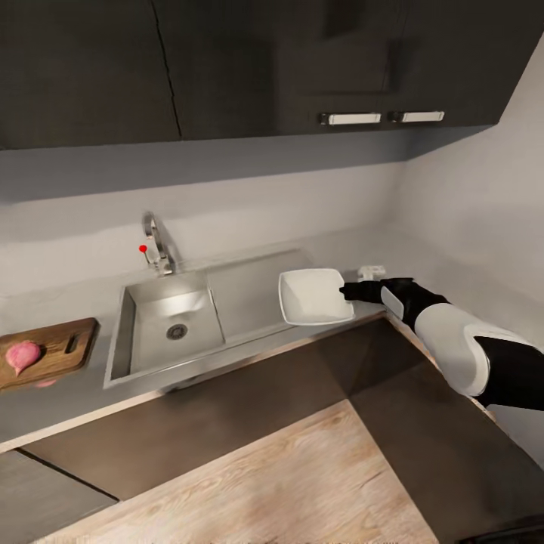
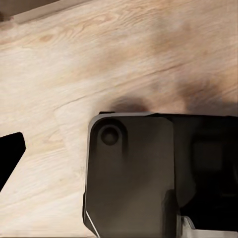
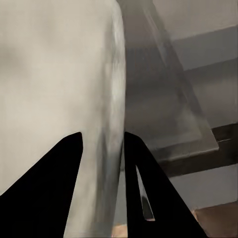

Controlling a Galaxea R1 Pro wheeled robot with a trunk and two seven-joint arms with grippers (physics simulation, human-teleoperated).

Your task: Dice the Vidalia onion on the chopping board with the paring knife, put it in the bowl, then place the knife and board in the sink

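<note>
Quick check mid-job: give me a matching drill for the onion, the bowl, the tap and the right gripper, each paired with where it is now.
Things:
1. Vidalia onion
2. bowl
3. tap
4. right gripper

Places:
A. behind the sink basin
B. clamped on the bowl's rim
C. on the chopping board
D. held over the drainboard end of the sink

Pairs: 1-C, 2-D, 3-A, 4-B
</note>
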